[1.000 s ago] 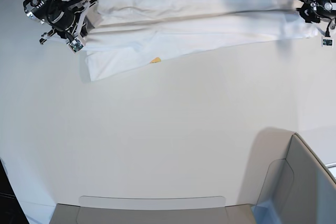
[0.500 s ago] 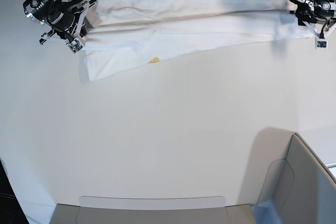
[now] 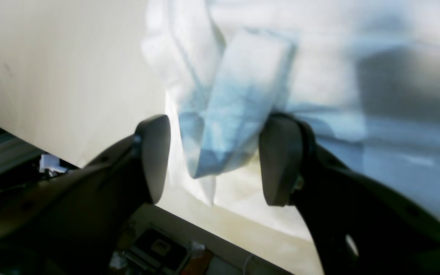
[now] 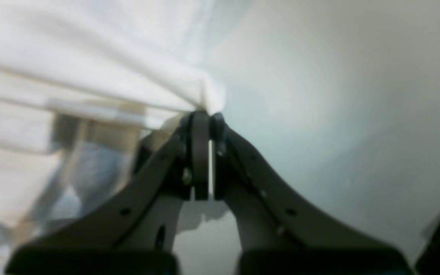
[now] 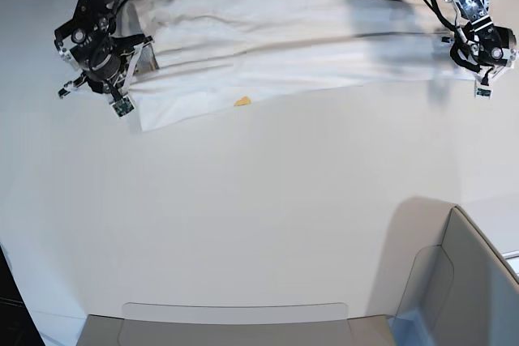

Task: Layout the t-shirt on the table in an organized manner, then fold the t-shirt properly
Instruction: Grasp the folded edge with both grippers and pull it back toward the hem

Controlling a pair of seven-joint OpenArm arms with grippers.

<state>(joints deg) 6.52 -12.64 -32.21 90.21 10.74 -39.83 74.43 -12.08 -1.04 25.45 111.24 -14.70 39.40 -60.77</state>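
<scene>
Here, the t-shirt [image 5: 268, 50] lies stretched along the worktop's [image 5: 259, 216] far edge.
Right gripper [image 4: 204, 114] jaws pinch its edge; left gripper [image 3: 212, 160] jaws gape wide around a hanging fold, holding it.

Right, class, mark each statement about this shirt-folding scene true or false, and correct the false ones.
1. The white cloth t-shirt lies stretched along the far edge of the large white table. True.
2. The right gripper has its fingers wide apart. False: they are pressed together, pinching an edge of the shirt.
3. The left gripper is clamped shut on the shirt. False: its fingers stand apart, with a fold of cloth between them.
4. A small orange patch shows at the shirt's near edge. True.
5. The shirt is folded into a neat square at the table's centre. False: it is a long band.
</scene>
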